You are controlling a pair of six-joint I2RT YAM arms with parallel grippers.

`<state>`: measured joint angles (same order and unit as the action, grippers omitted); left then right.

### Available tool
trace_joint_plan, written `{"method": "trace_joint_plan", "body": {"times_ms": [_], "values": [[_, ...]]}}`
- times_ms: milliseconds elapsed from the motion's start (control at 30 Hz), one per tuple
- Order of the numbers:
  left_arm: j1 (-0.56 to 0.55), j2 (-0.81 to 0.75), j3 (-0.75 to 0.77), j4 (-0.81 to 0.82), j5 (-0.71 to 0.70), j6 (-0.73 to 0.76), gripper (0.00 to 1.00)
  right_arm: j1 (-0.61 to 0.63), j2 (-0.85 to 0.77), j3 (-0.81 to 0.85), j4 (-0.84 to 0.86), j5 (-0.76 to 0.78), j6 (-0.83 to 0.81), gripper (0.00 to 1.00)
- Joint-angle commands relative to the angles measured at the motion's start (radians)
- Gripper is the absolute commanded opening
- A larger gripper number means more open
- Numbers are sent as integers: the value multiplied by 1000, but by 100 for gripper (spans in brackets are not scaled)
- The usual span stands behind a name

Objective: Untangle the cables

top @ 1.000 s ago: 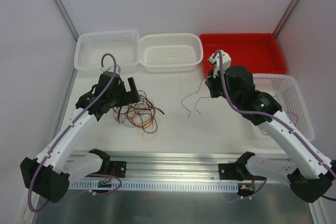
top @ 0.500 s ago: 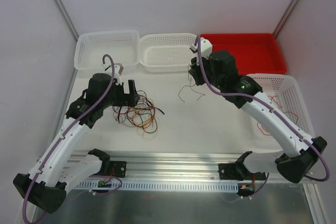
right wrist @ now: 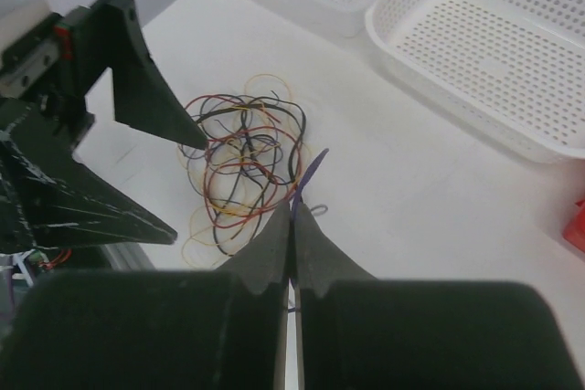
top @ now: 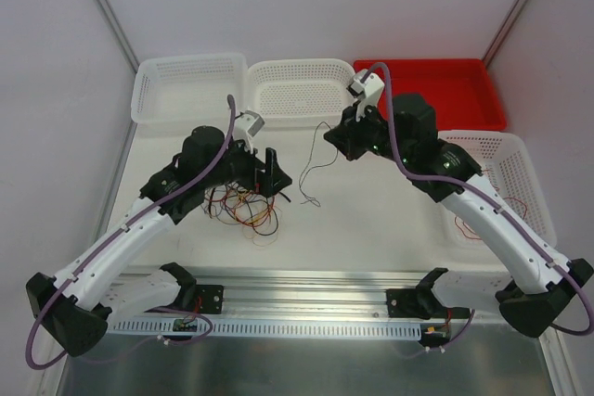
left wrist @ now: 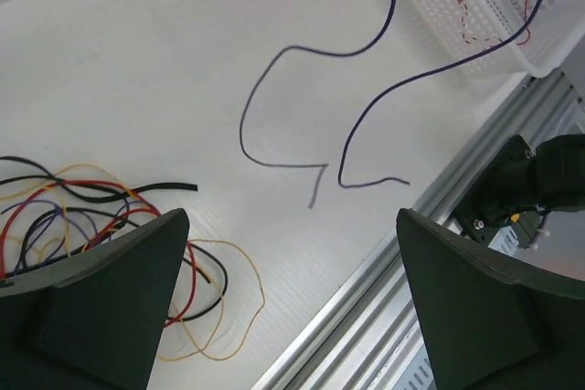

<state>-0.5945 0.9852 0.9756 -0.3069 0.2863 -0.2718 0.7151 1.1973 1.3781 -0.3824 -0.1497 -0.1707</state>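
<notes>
**Right claw holds one cable, left claw open over the tangle**

The right claw is pinched tight on a thin purple cable. The cable's loose ends hang above the worktop, at 3 o'clock of the tangle and apart from it. The left claw gapes wide and holds nothing, at the tangle's 1 o'clock edge. The tangle of red, yellow and black wires lies at 8 o'clock from the worktop's centre.
</notes>
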Motion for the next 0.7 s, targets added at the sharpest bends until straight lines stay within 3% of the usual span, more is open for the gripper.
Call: {"method": "trace_joint_plan", "body": {"times_ms": [0,300,667], "values": [[-51,15,29,127,62,20,99,0,-56,-40,74,-112,71,1],[-112,24,-64,406,171,63,99,20,-125,-117,129,-220,123,1],[-177,124,-37,465,165,203,99,44,-159,-143,162,-267,148,1]]}}
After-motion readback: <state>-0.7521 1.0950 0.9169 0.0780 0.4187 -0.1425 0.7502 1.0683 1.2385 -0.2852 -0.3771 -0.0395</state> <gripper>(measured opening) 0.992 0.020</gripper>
